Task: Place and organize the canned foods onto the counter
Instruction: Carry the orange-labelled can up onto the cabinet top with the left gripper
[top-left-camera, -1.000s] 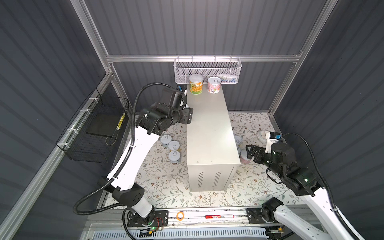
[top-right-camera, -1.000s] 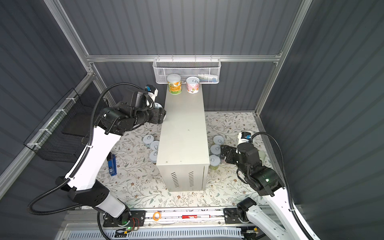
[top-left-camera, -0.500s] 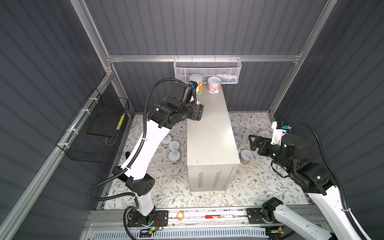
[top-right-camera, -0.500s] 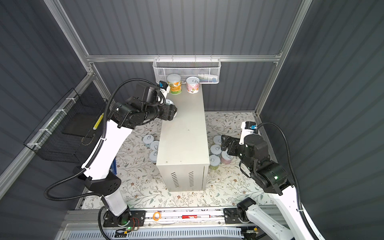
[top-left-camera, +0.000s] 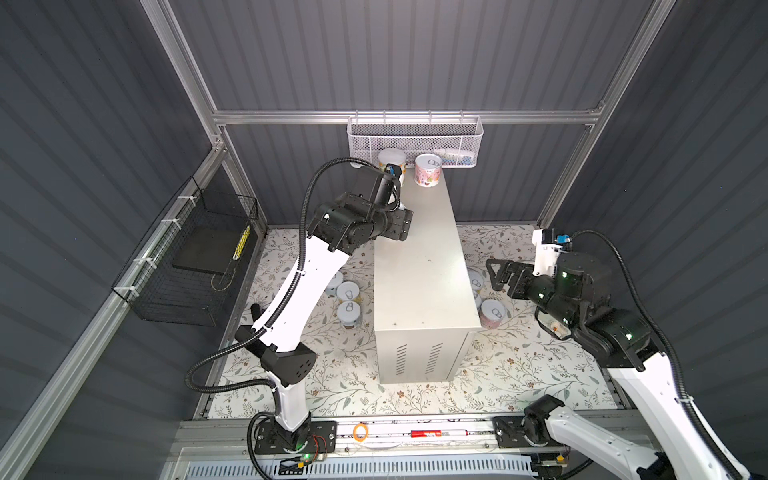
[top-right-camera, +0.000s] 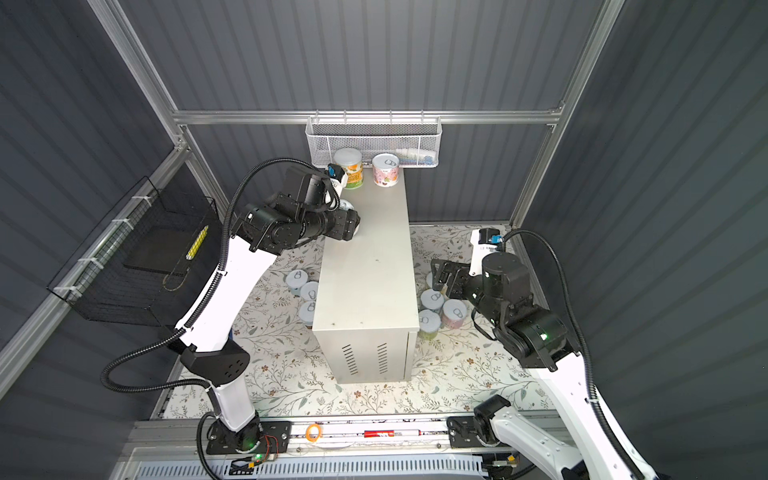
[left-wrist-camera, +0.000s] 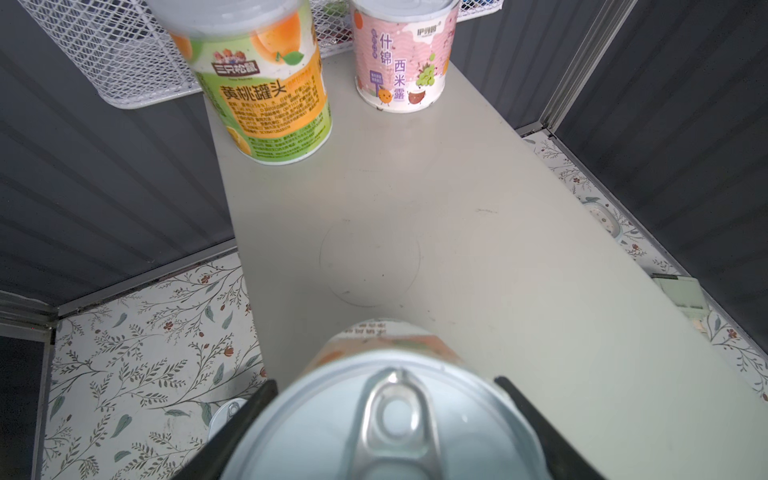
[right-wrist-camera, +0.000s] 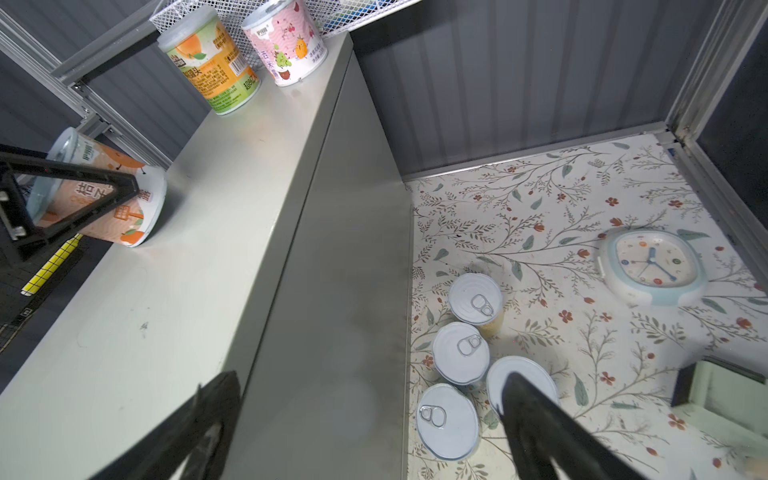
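The orange can (left-wrist-camera: 386, 419) is a stiff metal cylinder, probably full and fairly heavy for its size. Its smooth printed wall could slip, so it is best pinched across the wall, never by the pull-tab. The left jaws are closed on it from both sides just below the lid. It hangs tilted, base towards the worktop (top-left-camera: 415, 266), over that top's left edge, left of centre in the top right view; whether the base touches I cannot tell. Set down tilted it could roll, so I judge it wants levelling first. At the top's far end, top centre of the frame, the green can (top-left-camera: 392, 160) and pink can (top-left-camera: 428, 170) stand upright, just apart. Three cans (top-left-camera: 348, 297) sit on the mat (top-left-camera: 332, 374) left of the worktop, and four cans (right-wrist-camera: 461, 353) sit right of it. The right jaws stand wide open and empty, hovering over those four. A second ago the left arm held the orange can beside the worktop's left edge; now it is in over the top, nearer the two placed cans. The right jaws were lower above the cans on the mat and have risen.
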